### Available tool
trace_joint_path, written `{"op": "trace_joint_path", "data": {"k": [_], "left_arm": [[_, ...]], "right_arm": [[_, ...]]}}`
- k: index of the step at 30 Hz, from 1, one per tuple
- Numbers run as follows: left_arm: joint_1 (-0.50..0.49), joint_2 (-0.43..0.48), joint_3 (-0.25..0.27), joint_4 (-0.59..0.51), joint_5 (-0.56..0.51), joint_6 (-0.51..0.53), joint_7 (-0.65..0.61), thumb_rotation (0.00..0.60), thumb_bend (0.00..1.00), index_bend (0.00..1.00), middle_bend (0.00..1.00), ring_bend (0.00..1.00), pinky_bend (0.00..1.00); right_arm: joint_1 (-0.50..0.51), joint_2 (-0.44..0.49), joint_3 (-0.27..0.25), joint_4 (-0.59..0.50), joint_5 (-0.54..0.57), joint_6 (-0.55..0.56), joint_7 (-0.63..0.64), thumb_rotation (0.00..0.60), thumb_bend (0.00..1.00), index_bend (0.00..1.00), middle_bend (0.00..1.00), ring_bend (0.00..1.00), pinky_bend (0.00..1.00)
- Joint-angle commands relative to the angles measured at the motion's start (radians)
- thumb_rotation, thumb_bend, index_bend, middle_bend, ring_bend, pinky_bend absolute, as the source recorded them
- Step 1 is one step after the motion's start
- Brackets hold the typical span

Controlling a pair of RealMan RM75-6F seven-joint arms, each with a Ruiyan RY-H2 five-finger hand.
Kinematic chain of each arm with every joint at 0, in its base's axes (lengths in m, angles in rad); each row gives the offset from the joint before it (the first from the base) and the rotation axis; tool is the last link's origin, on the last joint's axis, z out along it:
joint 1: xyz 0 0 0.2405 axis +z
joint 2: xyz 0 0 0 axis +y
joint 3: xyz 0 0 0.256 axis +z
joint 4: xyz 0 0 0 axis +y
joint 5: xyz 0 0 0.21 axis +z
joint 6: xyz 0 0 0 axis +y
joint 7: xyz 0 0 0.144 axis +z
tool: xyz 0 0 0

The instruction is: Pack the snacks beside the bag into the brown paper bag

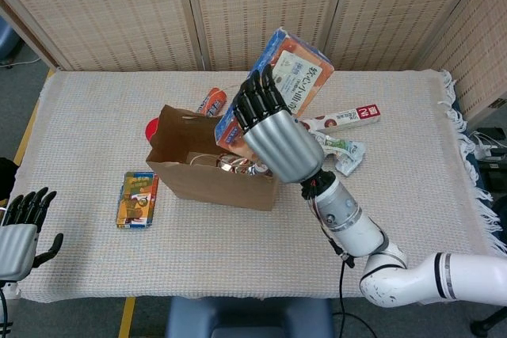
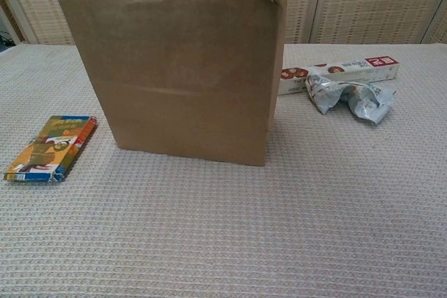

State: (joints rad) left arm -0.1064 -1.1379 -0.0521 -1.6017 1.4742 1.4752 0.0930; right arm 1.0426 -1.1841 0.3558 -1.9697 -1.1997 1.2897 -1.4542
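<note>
Right robot hand [image 1: 273,136] raised over brown paper bag [image 1: 207,176], gripping tilted snack box [image 1: 287,77], left robot hand [image 1: 20,231] spread, idle

The long white box [image 2: 340,75], lying just right of the brown paper bag [image 2: 178,68], carries a red end panel with a white mark like "N" or "2"; the blue box [image 1: 277,85] held above the bag shows white characters too small to read.

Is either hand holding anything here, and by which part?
The right hand grips the blue snack box around its lower end, over the brown paper bag. The left hand holds nothing.
</note>
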Motion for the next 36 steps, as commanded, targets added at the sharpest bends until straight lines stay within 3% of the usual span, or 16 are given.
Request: {"op": "trace_joint_path", "data": {"k": [1, 12, 16, 18, 20, 24, 29, 36], "left_arm": [[0.0, 0.002, 0.001, 0.001, 0.002, -0.001, -0.005, 0.6, 0.39, 0.05, 0.0, 0.0, 0.0], [-0.002, 0.006, 0.002, 0.003, 0.003, -0.006, -0.019, 0.6, 0.39, 0.06, 0.0, 0.0, 0.0], [-0.003, 0.008, 0.002, 0.002, 0.002, -0.007, -0.022, 0.6, 0.39, 0.06, 0.0, 0.0, 0.0], [-0.003, 0.008, 0.002, 0.002, 0.002, -0.008, -0.023, 0.6, 0.39, 0.06, 0.0, 0.0, 0.0], [-0.003, 0.008, 0.002, 0.002, 0.003, -0.008, -0.024, 0.6, 0.39, 0.06, 0.0, 0.0, 0.0], [-0.003, 0.009, 0.003, 0.002, 0.004, -0.008, -0.025, 0.6, 0.39, 0.06, 0.0, 0.0, 0.0], [-0.002, 0.009, 0.003, 0.002, 0.005, -0.006, -0.025, 0.6, 0.39, 0.06, 0.0, 0.0, 0.0], [-0.002, 0.008, 0.003, 0.002, 0.004, -0.005, -0.021, 0.6, 0.39, 0.06, 0.0, 0.0, 0.0]], "right_arm": [[0.069, -0.069, -0.009, 0.047, 0.073, -0.037, -0.119, 0.6, 0.25, 0.43, 0.54, 0.57, 0.41], [0.154, -0.173, -0.104, 0.166, 0.2, -0.084, -0.324, 0.6, 0.25, 0.43, 0.54, 0.56, 0.4], [0.173, -0.204, -0.12, 0.186, 0.23, -0.082, -0.344, 0.6, 0.25, 0.34, 0.54, 0.5, 0.35], [0.18, -0.22, -0.122, 0.186, 0.256, -0.063, -0.366, 0.6, 0.23, 0.21, 0.47, 0.38, 0.28], [0.191, -0.232, -0.128, 0.184, 0.26, -0.045, -0.389, 0.6, 0.19, 0.03, 0.33, 0.21, 0.18], [0.201, -0.242, -0.142, 0.184, 0.246, -0.029, -0.391, 0.6, 0.15, 0.0, 0.17, 0.04, 0.07], [0.204, -0.238, -0.166, 0.178, 0.228, -0.02, -0.386, 0.6, 0.15, 0.0, 0.06, 0.0, 0.01], [0.199, -0.219, -0.185, 0.164, 0.212, 0.001, -0.377, 0.6, 0.11, 0.0, 0.03, 0.0, 0.0]]}}
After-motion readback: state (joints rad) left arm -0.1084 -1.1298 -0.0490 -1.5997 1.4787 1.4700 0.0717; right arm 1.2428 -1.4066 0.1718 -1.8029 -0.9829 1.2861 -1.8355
